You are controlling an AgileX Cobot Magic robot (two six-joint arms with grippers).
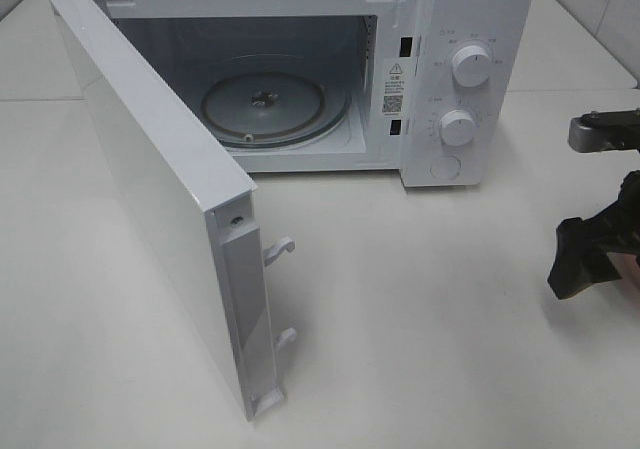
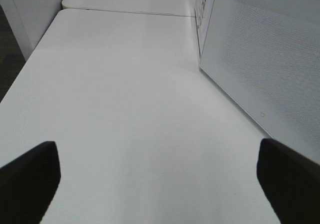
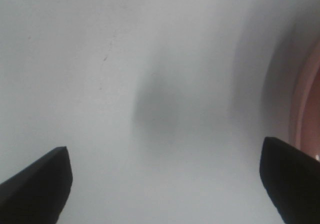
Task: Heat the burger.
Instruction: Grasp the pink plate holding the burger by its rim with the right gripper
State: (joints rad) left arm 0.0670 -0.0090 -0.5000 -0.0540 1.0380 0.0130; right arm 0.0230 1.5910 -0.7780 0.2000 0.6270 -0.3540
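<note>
The burger is out of view in every frame. The white microwave stands at the back of the table with its door swung wide to the left. Its glass turntable is bare. My right gripper hangs low over the table at the far right edge. In the right wrist view the right gripper is open, with only white tabletop between its black fingers. My left gripper is open too, over bare table beside the microwave's open door.
A pinkish-brown plate rim shows beside the right gripper in the right wrist view. Two round knobs sit on the microwave's control panel. The open door juts far forward over the left half of the table.
</note>
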